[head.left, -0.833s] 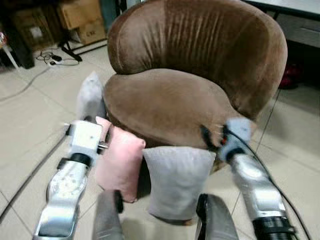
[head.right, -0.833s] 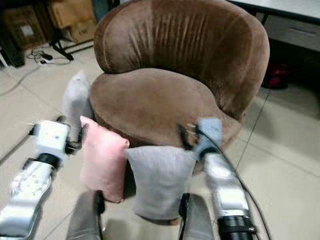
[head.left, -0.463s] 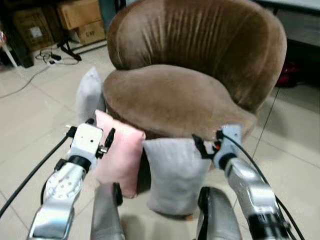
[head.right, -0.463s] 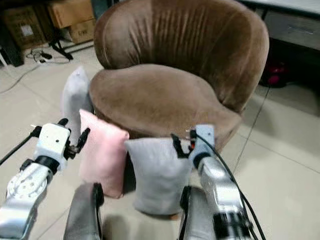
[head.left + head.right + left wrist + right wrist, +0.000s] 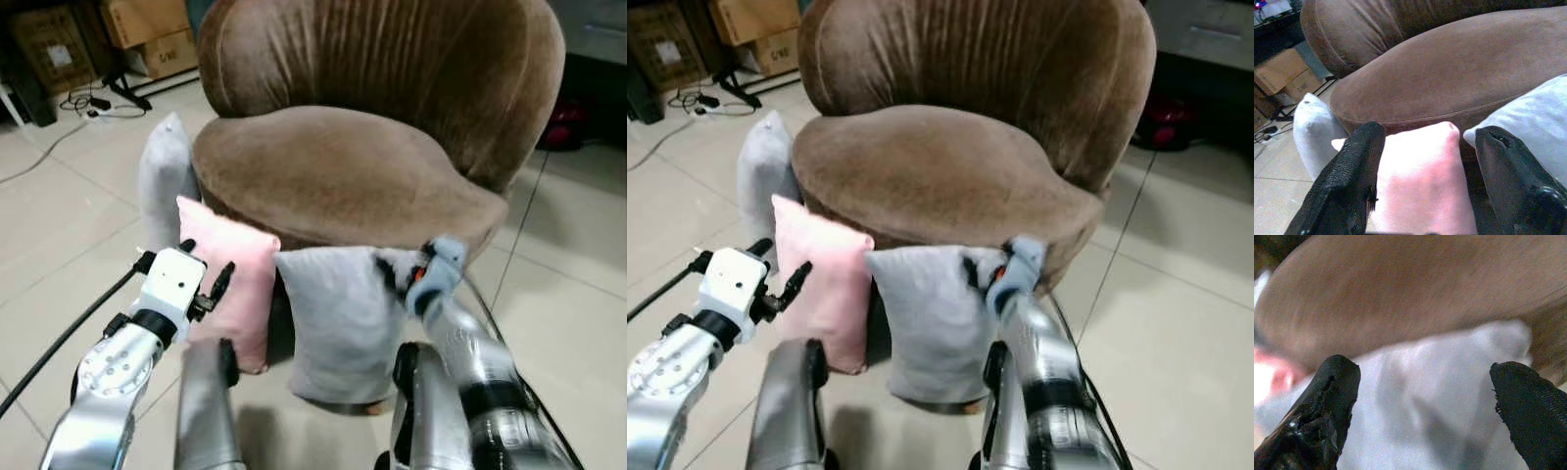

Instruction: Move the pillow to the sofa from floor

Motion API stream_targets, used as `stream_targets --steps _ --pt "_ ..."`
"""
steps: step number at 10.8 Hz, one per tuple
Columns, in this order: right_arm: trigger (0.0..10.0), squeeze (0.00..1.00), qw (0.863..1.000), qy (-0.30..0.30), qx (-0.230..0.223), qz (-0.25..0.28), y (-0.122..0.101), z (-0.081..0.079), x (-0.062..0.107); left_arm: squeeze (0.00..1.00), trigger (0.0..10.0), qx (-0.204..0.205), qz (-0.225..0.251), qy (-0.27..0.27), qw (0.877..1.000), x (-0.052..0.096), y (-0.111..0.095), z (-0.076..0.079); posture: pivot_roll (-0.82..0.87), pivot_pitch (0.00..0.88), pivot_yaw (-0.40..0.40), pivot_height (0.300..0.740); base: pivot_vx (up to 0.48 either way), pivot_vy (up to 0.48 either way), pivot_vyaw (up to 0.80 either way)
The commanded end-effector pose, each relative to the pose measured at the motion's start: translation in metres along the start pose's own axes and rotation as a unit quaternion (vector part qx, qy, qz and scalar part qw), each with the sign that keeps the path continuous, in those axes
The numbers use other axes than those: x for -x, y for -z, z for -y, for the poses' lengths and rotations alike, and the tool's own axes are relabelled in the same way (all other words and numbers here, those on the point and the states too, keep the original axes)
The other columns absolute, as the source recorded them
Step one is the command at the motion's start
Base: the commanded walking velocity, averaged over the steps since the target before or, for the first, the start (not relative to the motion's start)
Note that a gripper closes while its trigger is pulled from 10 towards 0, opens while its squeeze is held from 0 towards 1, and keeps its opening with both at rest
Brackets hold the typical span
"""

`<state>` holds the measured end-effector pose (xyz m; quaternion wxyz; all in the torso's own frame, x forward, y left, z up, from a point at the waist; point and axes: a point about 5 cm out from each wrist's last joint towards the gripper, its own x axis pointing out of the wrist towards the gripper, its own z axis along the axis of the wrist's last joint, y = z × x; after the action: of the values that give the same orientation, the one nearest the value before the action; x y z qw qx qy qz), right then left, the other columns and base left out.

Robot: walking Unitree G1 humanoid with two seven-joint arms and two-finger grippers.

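Observation:
Three pillows lean upright on the floor against the front of the brown sofa (image 5: 343,166): a pink pillow (image 5: 235,284), a grey pillow (image 5: 338,323) beside it, and a second grey pillow (image 5: 162,181) further left. My left gripper (image 5: 206,264) is open just in front of the pink pillow's upper left corner; in the left wrist view its fingers (image 5: 1347,181) frame the pink pillow (image 5: 1420,181). My right gripper (image 5: 402,269) is open at the middle grey pillow's upper right corner, and in the right wrist view its fingers (image 5: 1322,416) spread wide over that pillow (image 5: 1425,406).
Cardboard boxes (image 5: 147,29) and cables (image 5: 93,103) lie on the tiled floor at the back left. A red object (image 5: 568,147) sits in the shade right of the sofa. A black cable (image 5: 59,343) runs along my left arm. My own legs (image 5: 206,411) show at the bottom.
The view has tipped down and closer to the sofa. Both grippers have come lower, the right one from the seat edge to the grey pillow's top corner. The pillows have not moved.

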<state>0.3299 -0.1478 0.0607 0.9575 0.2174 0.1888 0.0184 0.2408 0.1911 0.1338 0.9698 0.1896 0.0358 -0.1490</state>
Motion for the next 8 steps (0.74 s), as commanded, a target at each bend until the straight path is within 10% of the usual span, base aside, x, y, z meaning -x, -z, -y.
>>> stream_targets --steps 1,3,8 --pt "10.0 1.0 0.999 0.021 -0.018 0.028 -0.009 0.002 -0.004 0.0 10.0 -0.004 0.004 -0.001 1.0 0.002 -0.005 -0.006 0.03 0.0 0.008 0.409 0.0 0.0 0.0" --pt "10.0 1.0 0.992 0.015 -0.09 0.082 -0.021 -0.002 -0.011 0.0 10.0 -0.003 -0.004 0.014 1.0 0.008 -0.006 -0.008 0.05 0.0 0.014 0.409 0.0 0.0 0.0" --pt "10.0 1.0 0.99 0.11 -0.078 0.037 -0.009 -0.014 -0.024 0.0 10.0 0.045 -0.008 0.123 0.991 0.033 -0.018 0.008 0.1 0.078 0.02 0.409 0.0 0.0 0.0"
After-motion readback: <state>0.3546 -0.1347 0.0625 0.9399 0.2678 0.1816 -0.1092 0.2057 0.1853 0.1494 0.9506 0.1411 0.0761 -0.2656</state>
